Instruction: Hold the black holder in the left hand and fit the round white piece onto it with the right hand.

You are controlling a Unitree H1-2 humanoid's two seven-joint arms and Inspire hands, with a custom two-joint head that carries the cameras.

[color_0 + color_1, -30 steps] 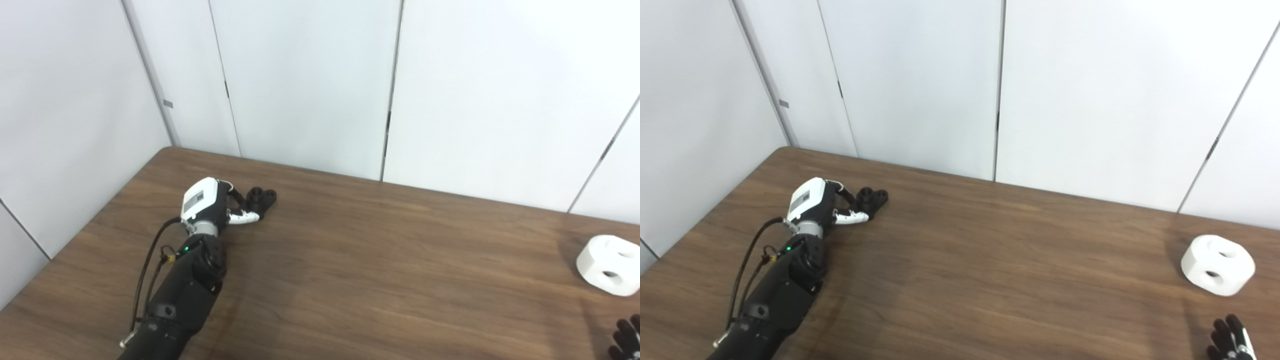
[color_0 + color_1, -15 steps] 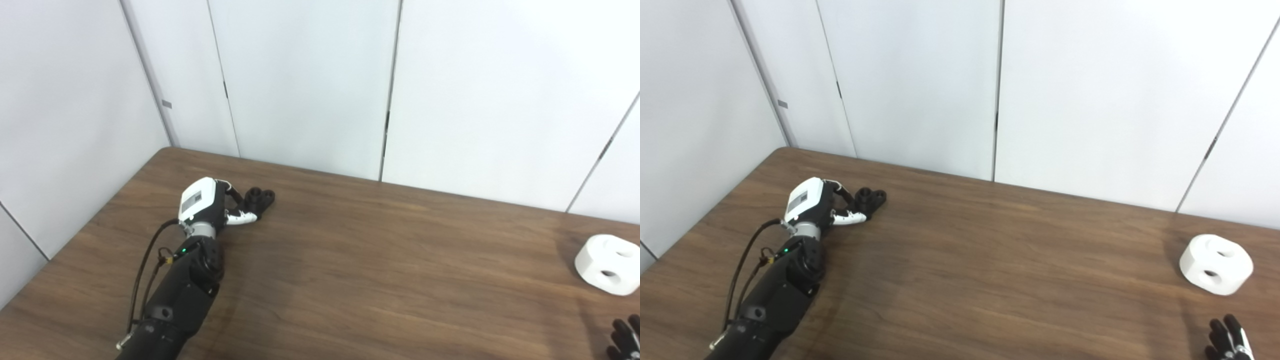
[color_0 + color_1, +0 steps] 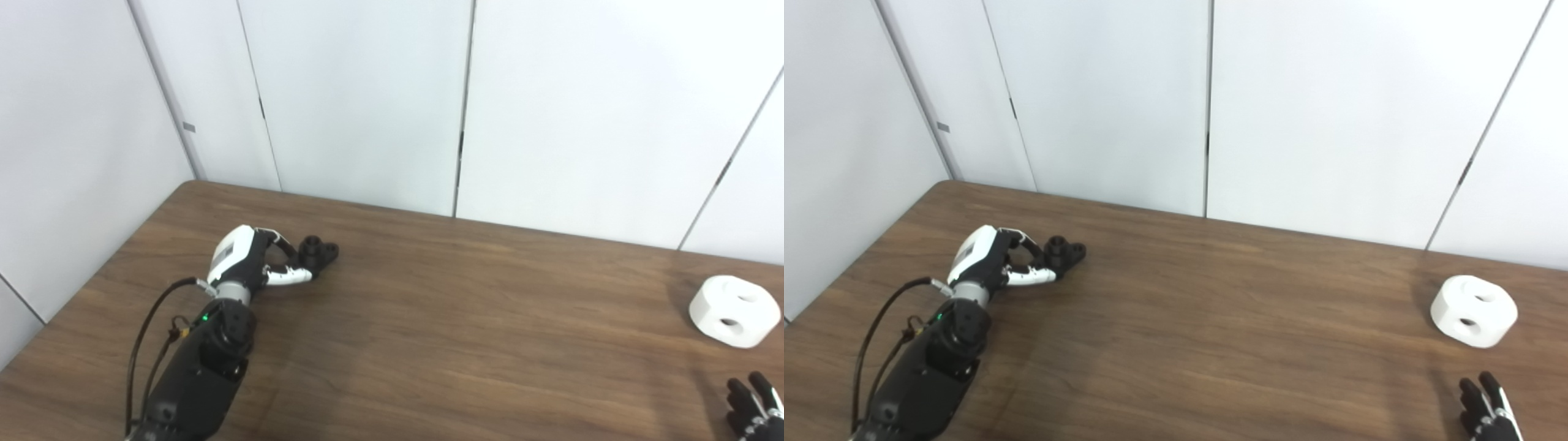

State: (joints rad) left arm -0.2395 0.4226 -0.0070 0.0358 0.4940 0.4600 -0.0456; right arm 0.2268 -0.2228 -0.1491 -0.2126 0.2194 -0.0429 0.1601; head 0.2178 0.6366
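Note:
The small black holder point(image 3: 319, 252) lies on the brown table point(image 3: 465, 318), far left, with two round sockets facing up. My left hand point(image 3: 257, 260) reaches it from the near left, fingers and thumb curled in a ring and their tips closed on the holder's near end. The round white piece point(image 3: 1474, 310), with two holes, rests alone on the table at the far right. Only the dark fingertips of my right hand point(image 3: 1487, 409) show, at the bottom right corner. They are spread, hold nothing, and sit nearer to me than the white piece.
White wall panels point(image 3: 367, 104) stand right behind the table's far edge and along its left side. A black cable point(image 3: 147, 331) loops beside my left forearm. Bare wood stretches between the holder and the white piece.
The camera has swung a little, shifting the whole picture left. My left wrist has turned so the hand stands more on edge, and the holder has come slightly nearer with it. The right fingertips barely moved.

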